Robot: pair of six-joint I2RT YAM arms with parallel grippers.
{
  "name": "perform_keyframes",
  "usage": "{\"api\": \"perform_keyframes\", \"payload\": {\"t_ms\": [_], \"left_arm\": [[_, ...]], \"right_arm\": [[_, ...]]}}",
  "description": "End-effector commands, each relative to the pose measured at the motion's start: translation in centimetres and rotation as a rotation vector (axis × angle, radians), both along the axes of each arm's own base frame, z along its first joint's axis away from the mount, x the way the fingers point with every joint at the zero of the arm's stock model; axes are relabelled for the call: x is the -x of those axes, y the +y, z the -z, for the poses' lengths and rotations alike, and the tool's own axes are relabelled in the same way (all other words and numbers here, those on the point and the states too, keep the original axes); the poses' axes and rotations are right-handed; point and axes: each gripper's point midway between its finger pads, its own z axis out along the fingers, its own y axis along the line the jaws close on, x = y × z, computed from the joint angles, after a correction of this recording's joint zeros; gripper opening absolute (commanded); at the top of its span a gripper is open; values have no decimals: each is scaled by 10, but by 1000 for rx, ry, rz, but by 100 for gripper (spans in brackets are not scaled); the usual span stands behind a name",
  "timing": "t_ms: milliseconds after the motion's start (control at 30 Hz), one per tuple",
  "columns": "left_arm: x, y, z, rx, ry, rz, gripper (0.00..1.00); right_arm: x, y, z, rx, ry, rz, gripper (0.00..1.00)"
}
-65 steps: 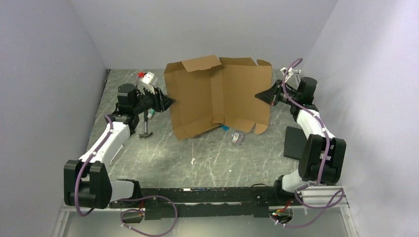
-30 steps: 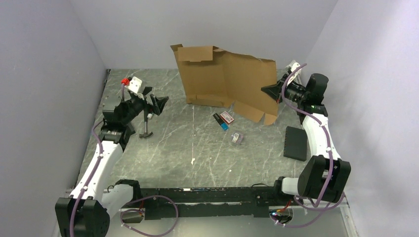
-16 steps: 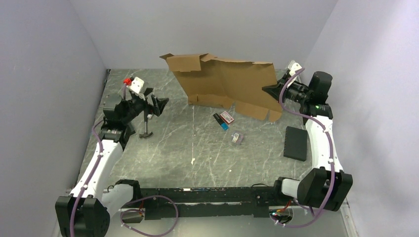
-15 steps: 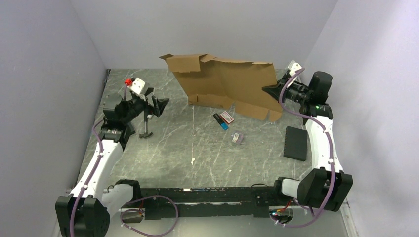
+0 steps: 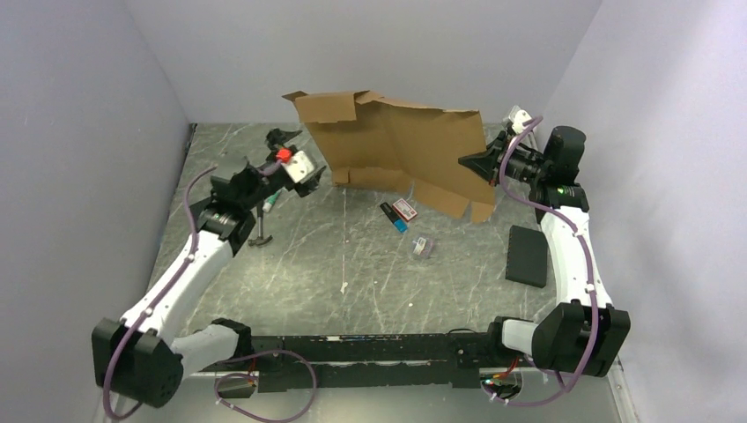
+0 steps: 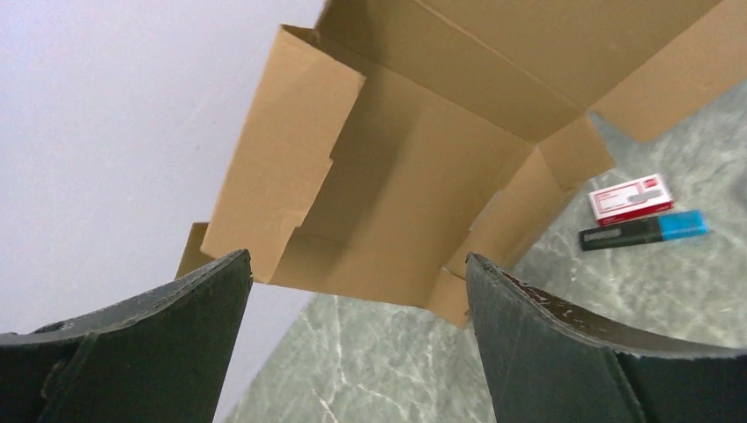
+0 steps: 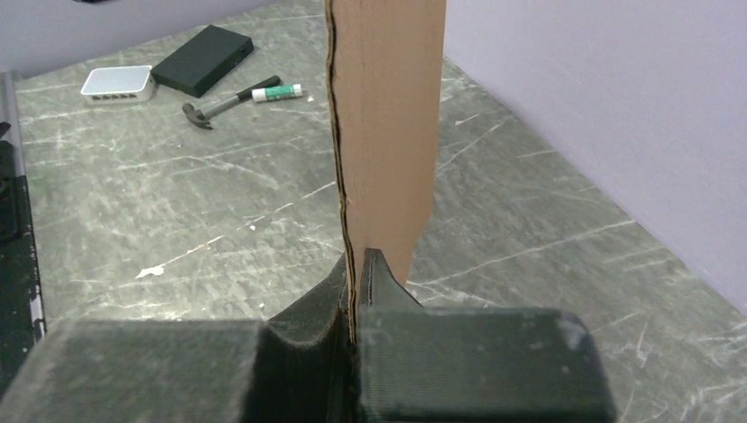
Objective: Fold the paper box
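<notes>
Presently, right end effector pinches paper box; left end effector spread near its left side.

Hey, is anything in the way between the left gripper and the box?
Nothing visible. The open left gripper faces the box directly; the marker and red packet lie off to the side.

Brown corrugated paper box; unfolded die-cut sheet, flaps loose; upright and tilted; at the far middle
</notes>
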Motion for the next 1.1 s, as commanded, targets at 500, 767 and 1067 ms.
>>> {"api": "perform_keyframes", "payload": {"t_ms": [500,767,1067], "left_arm": [[-132,-25,-5,-254,-312,-323,100],[-158,-26,-8,-243,-328,-392,80],[-144,-20,-19,-227,-318,-391,24]], "right_arm": [[5,16,-23,-23,-64,-92,0],[4,17,-21,-23,-55,-97,0],[1,16,-21,-20,-44,-80,0]]}}
